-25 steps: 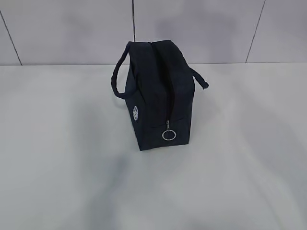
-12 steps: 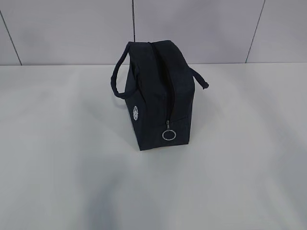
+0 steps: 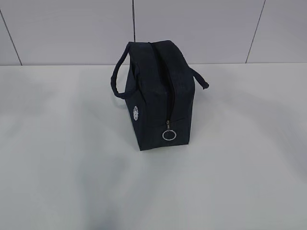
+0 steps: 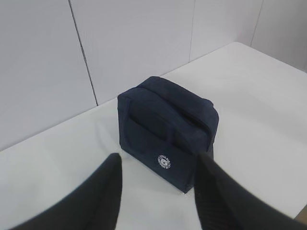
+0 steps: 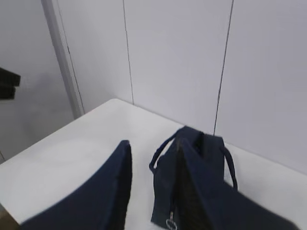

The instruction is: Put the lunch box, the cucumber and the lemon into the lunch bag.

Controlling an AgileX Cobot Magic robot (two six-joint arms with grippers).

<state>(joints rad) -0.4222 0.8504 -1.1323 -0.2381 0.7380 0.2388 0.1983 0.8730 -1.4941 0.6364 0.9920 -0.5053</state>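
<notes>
Exterior view: lunch bag (image 3: pixel 156 96) upright near the middle of white table (image 3: pixel 240 167), close to the pale panelled wall (image 3: pixel 201 28) behind it. Dark navy fabric, boxy shape, one narrow end turned toward the camera. Zipper (image 3: pixel 169 86) running along the top and down that near end, appearing closed, with silver ring pull (image 3: pixel 168 135) hanging low on the end face. One loop handle (image 3: pixel 117 79) arching out on the left side, the other handle (image 3: pixel 200 79) sticking out on the right. Small round white logo (image 3: pixel 135 113) low on the left flank. No arm or gripper visible in this view. Left wrist view: left gripper (image 4: pixel 158 191) above the table, well apart from the bag, dark fingers (image 4: pixel 108 191) spread with nothing between them; bag's logo side seen past the gap, bag resting alone on the tabletop. Right wrist view: right gripper (image 5: pixel 153 191) likewise clear of the bag, fingers (image 5: pixel 120 177) parted and empty, looking down the zipper end, with the ring pull showing at the bottom edge and both handles looping out to either side. Lunch box, cucumber and lemon not visible in any view; whether inside the closed bag cannot be told.
</notes>
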